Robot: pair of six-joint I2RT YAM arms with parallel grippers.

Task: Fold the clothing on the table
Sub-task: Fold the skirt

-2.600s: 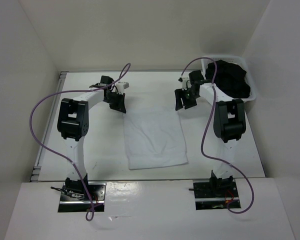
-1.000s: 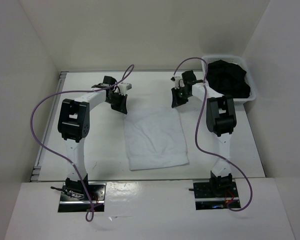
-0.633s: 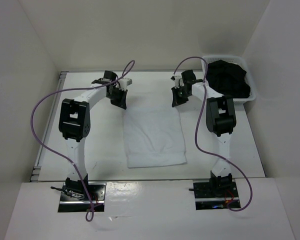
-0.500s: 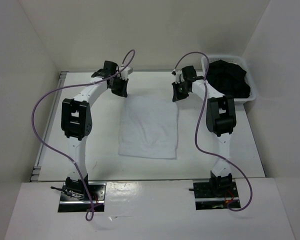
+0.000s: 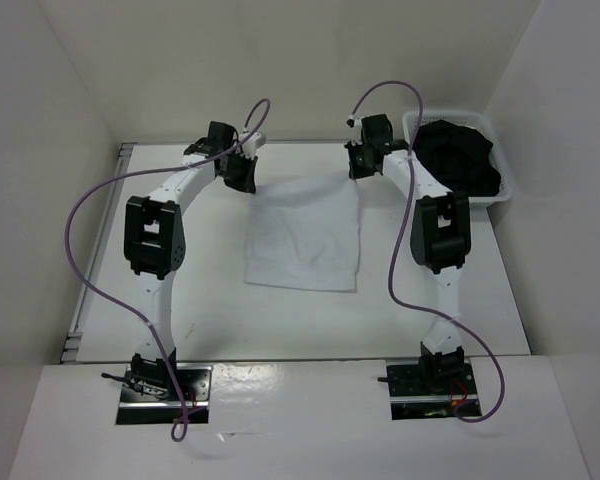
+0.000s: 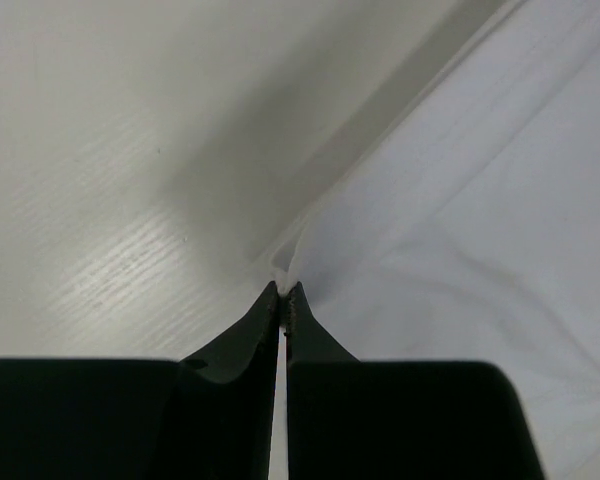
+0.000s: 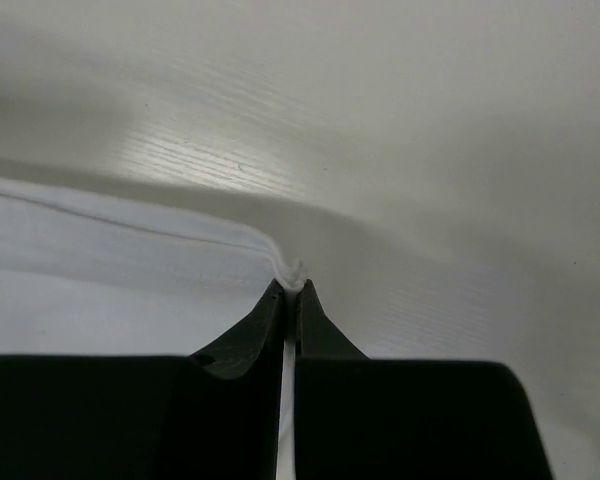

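Top view: the clothing [image 5: 305, 238] lies wrinkled near the middle of the counter [image 5: 205, 300], with its near edge flat on the surface. Both arms reach to the far side. The left tool [image 5: 242, 176] sits at the cloth's far left corner and the right tool [image 5: 359, 168] at its far right corner. The far edge stretches between them. A white basket [image 5: 507, 183] stands at the counter's far right corner, just beside the right arm, and holds a black bundle [image 5: 460, 155].

Left wrist: the left tool [image 6: 283, 298] has its jaws pressed together on a small pinch of the clothing [image 6: 470, 220], right at the corner. The cloth spreads off to the right, with a shadow beneath its raised edge. Bare counter [image 6: 90, 170] fills the left.

Right wrist: the right tool [image 7: 289, 291] is likewise clamped on a little peak of the clothing [image 7: 100, 275]. The fabric runs off to the left, and the counter [image 7: 400, 130] lies above and to the right.
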